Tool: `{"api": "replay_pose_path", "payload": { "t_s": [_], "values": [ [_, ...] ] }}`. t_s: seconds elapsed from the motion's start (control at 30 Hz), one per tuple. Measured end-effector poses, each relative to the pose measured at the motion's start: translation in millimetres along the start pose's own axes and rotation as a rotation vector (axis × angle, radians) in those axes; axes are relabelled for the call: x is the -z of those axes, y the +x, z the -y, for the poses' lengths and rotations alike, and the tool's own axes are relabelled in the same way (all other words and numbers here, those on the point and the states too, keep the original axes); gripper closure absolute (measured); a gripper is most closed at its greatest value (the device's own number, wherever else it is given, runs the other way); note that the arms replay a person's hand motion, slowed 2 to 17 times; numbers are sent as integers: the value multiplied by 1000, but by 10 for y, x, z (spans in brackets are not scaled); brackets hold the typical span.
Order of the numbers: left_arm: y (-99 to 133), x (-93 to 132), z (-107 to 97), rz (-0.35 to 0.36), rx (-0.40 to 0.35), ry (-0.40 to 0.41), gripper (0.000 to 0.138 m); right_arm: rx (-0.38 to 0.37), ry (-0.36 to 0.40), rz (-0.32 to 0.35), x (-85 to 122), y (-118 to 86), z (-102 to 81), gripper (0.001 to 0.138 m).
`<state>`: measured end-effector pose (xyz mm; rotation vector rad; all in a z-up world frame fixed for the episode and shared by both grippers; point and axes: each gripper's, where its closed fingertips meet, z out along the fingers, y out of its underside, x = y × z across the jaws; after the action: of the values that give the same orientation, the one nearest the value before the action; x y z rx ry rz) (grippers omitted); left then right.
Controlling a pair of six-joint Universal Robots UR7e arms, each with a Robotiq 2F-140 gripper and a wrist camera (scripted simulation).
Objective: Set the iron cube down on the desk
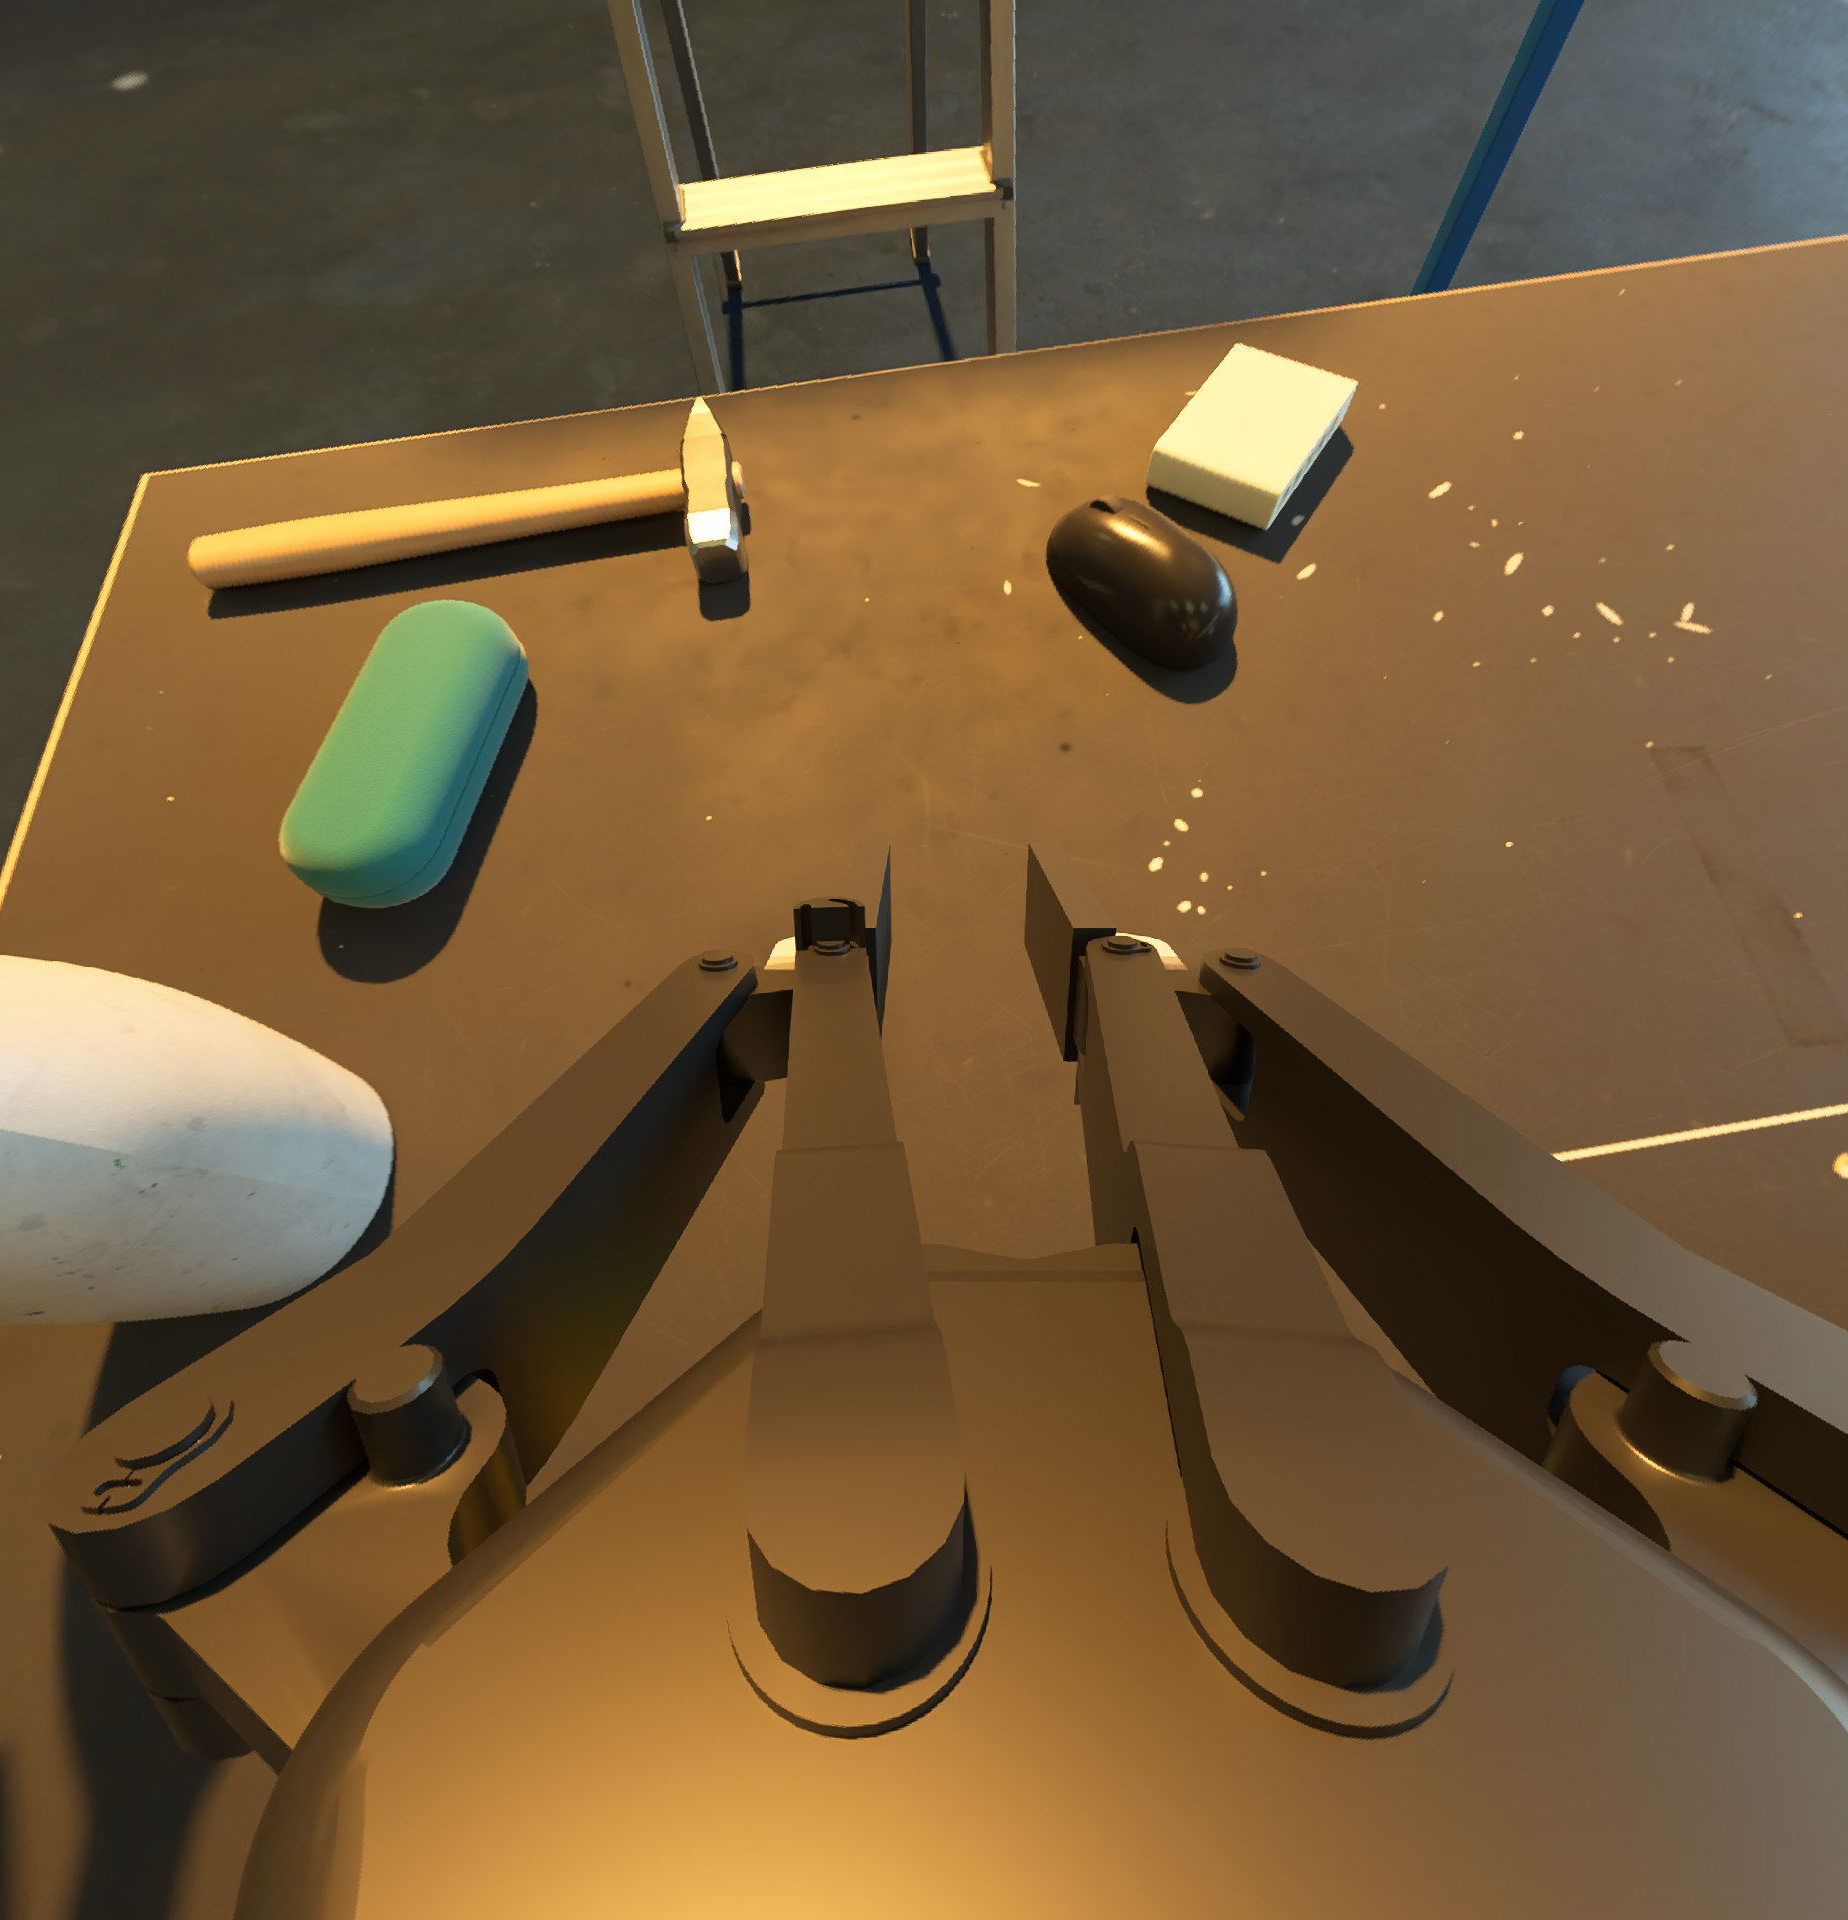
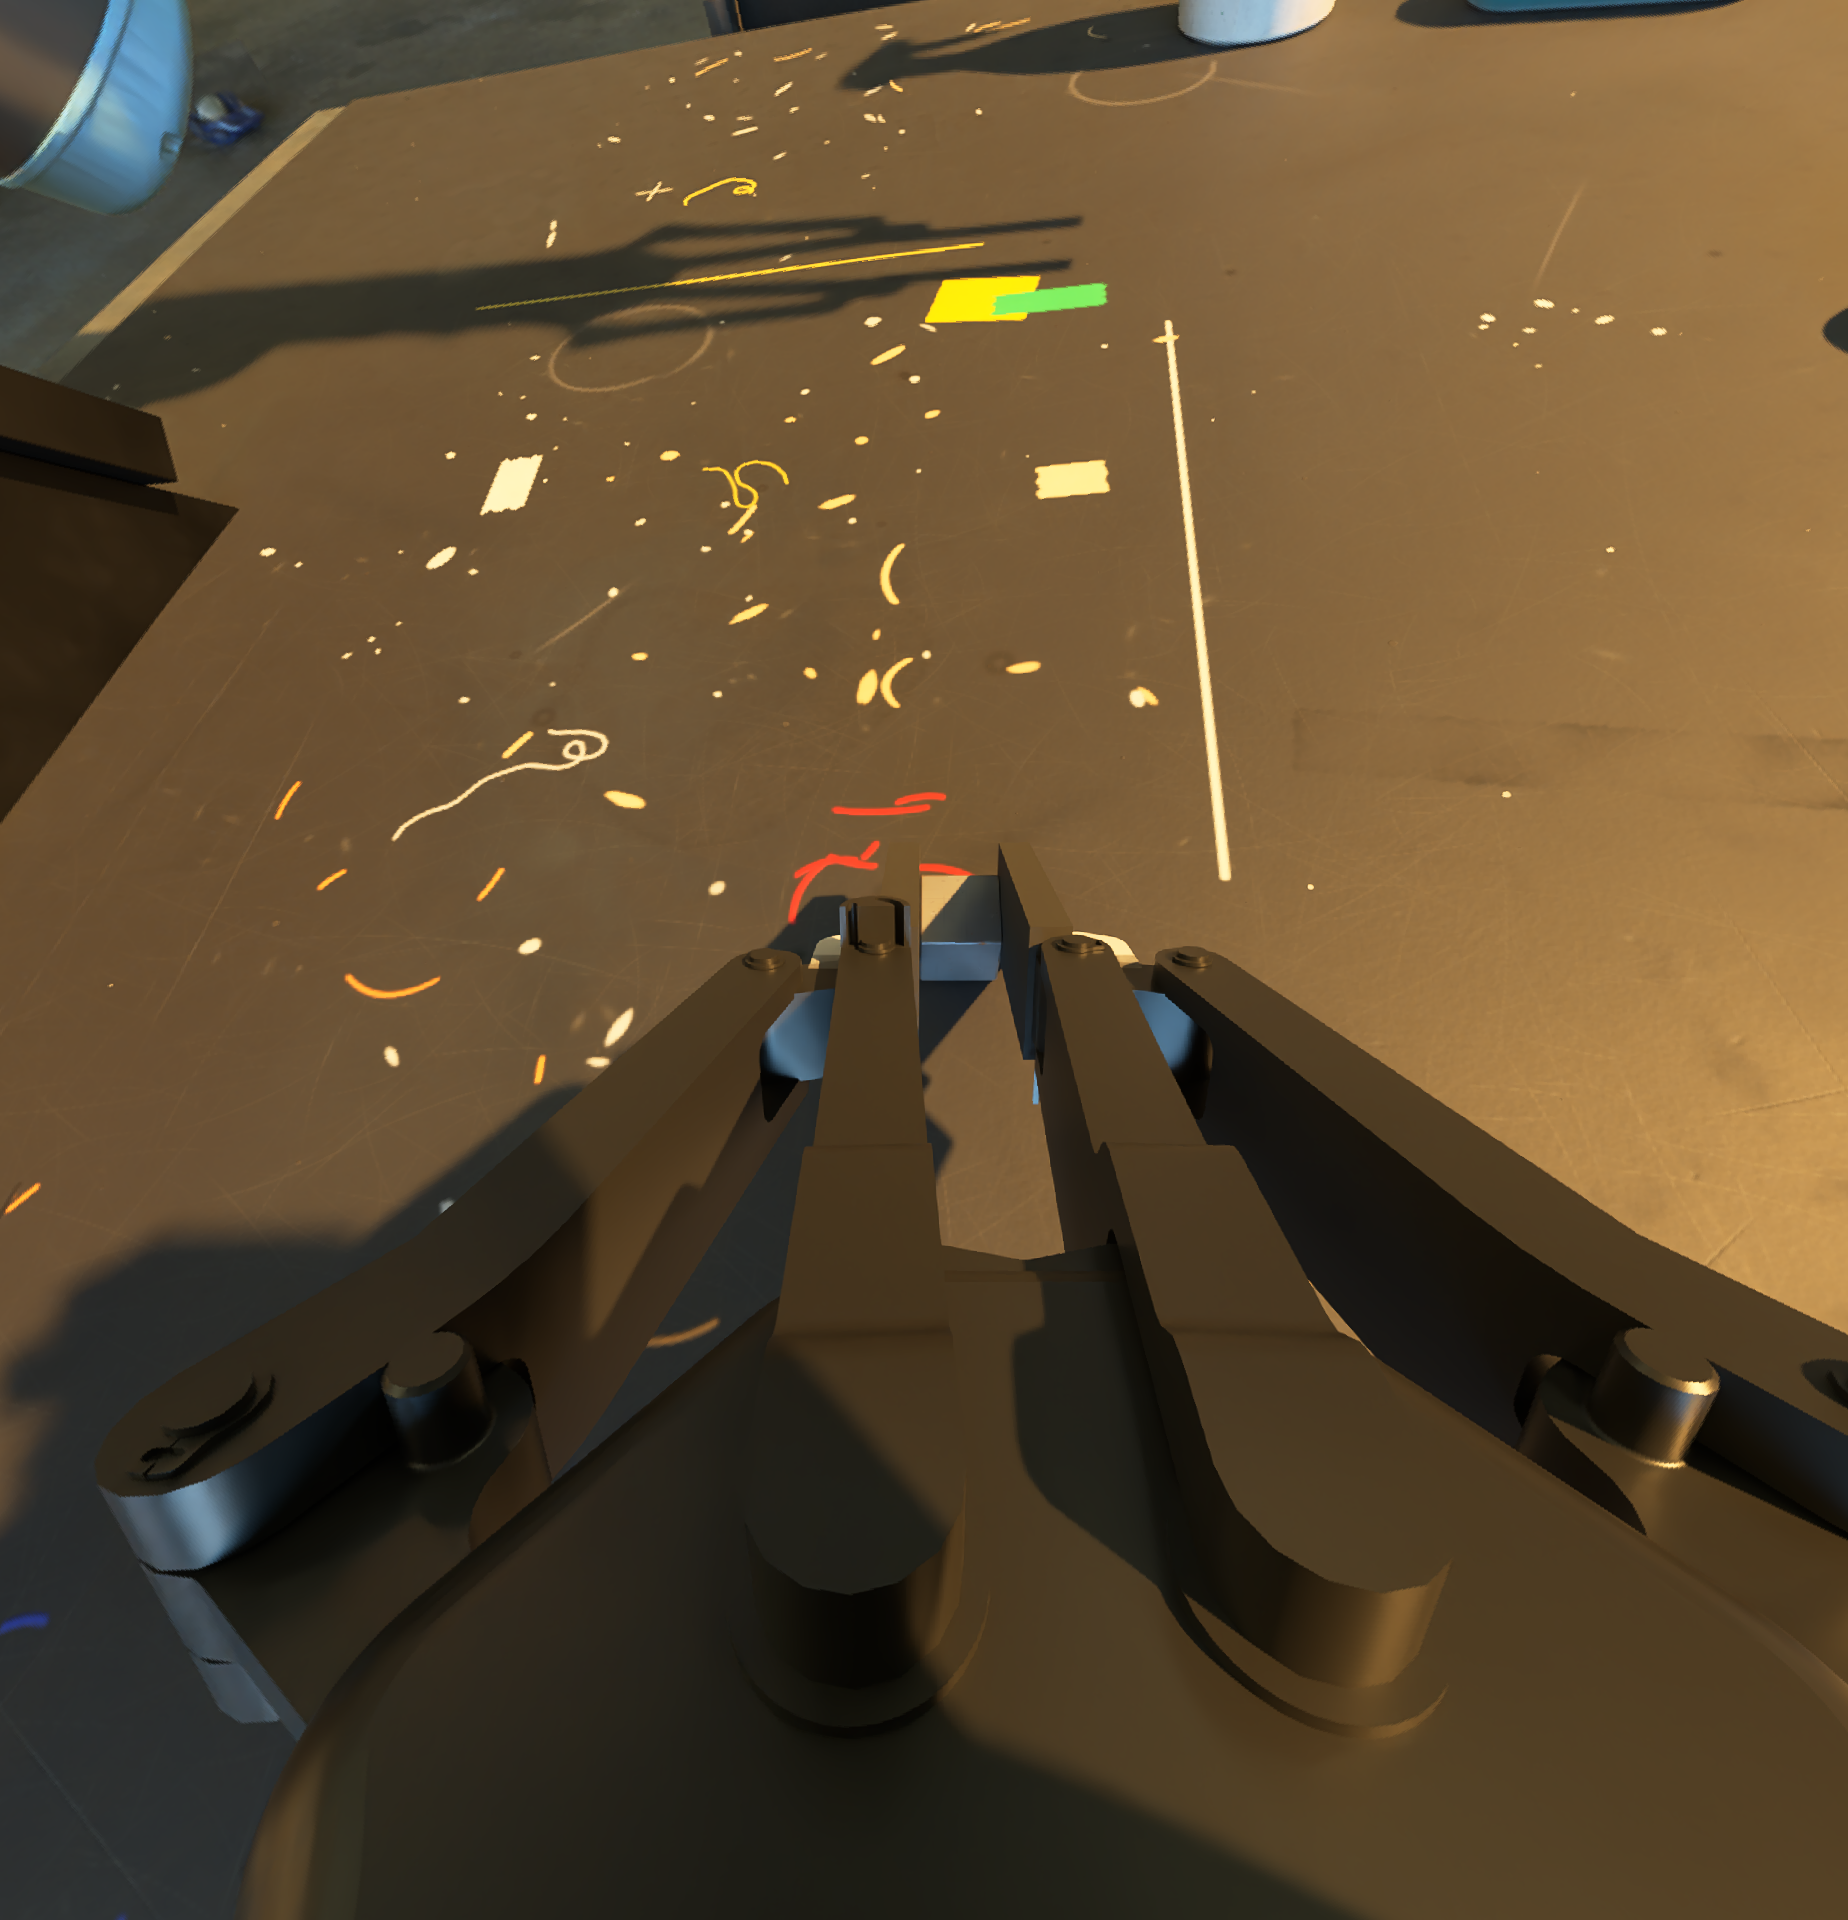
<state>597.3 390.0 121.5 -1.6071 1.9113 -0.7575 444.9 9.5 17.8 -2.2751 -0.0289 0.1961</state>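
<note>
right gripper (image 2: 959,894) pinching the iron cube (image 2: 956,920) over the paint-marked table (image 2: 1419,623); left gripper (image 1: 956,914) parted, empty. releasing too high risks the cube tumbling or bouncing.

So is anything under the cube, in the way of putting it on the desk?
Nothing visible. The right gripper holds the cube between its fingers, and the desk around it shows only flat paint marks. The spot right beneath the cube is hidden.

Place: a workshop.
Bench: the scuffed, paint-flecked desk (image 2: 1419,582) bore chalk marks.
Far edge: a hammer (image 1: 463,520) lay there.
Beyond it: a stepladder (image 1: 837,197) on concrete floor (image 1: 276,208).
</note>
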Motion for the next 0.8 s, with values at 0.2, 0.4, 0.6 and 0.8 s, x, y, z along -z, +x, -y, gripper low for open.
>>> {"api": "replay_pose_path", "payload": {
  "t_s": [0.2, 0.4, 0.6, 0.8],
  "values": [
    [67, -59, 24, -42, 30, 9, 103, -4, 0, 3, 1, 0, 1, 119],
    [88, -154, -35, -41, 17, -32, 103, -6, 1, 5, 1, 1, 1, 119],
    [40, -258, -115, 9, 10, -82, 99, -6, 1, 2, 2, 4, 1, 119],
    [35, -356, -174, 39, 11, -117, 91, -3, 1, -2, 1, 5, 1, 119]
  ]
}}
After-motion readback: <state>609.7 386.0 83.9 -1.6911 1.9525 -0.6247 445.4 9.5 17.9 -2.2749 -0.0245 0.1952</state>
